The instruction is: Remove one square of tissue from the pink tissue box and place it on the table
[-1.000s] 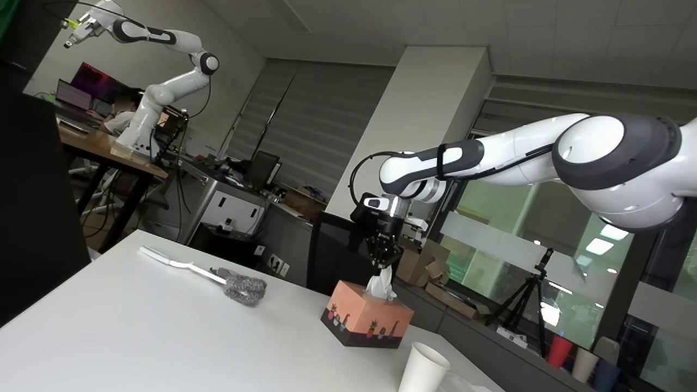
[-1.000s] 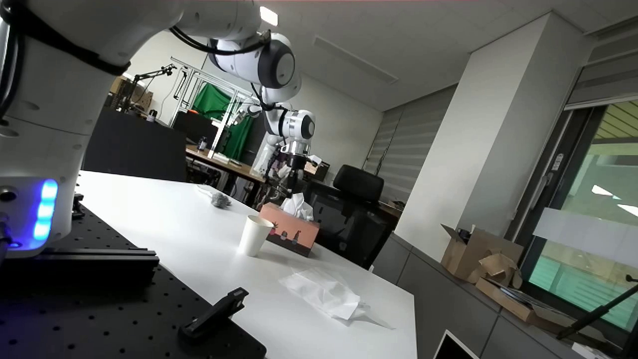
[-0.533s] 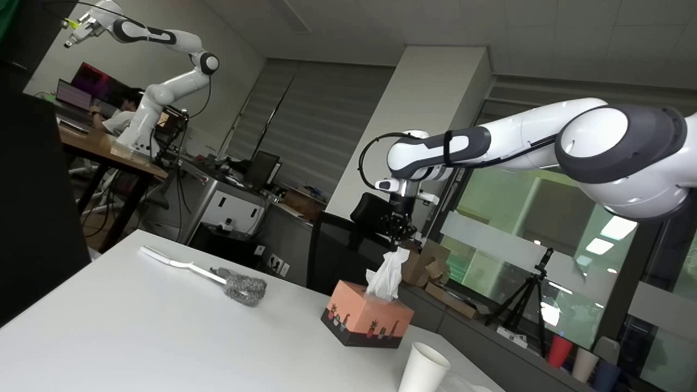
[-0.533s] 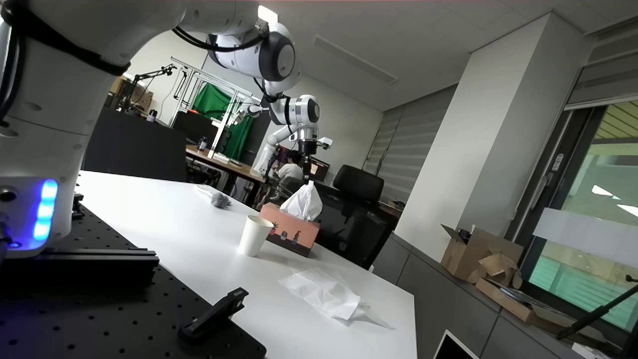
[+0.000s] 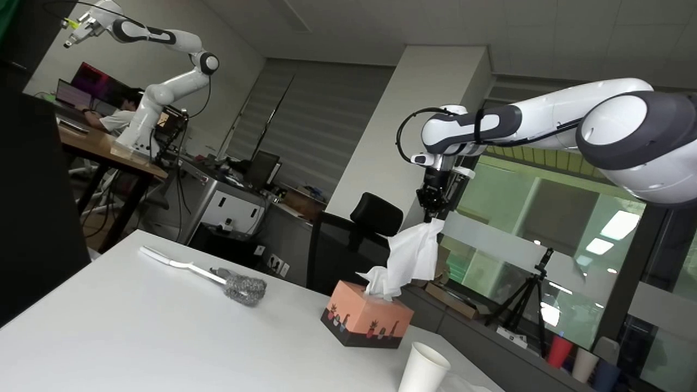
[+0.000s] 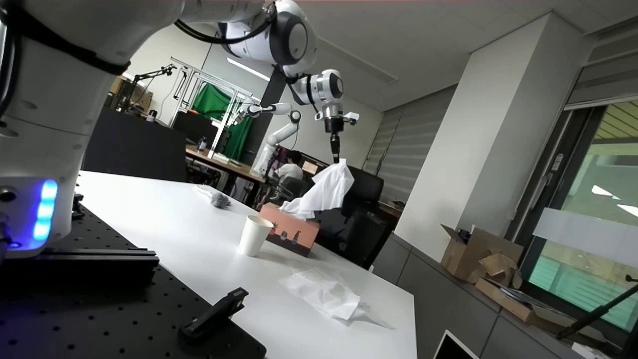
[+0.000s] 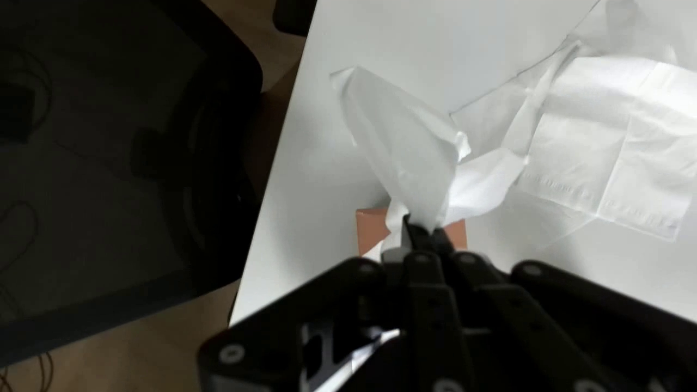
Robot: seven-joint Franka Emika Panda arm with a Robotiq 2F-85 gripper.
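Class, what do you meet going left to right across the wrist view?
Black chair, pink tissue box, loose tissue on the table. Left out: the jaws and the held tissue, which overlap the box.

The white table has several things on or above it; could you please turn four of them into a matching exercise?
1. black two-finger gripper
2. pink cardboard tissue box
3. white tapered cup
4. white-handled, grey-headed brush

A. lying flat
B. pinching white tissue
C. standing, mouth up
D. printed with potted plants

Pairs: 1-B, 2-D, 3-C, 4-A
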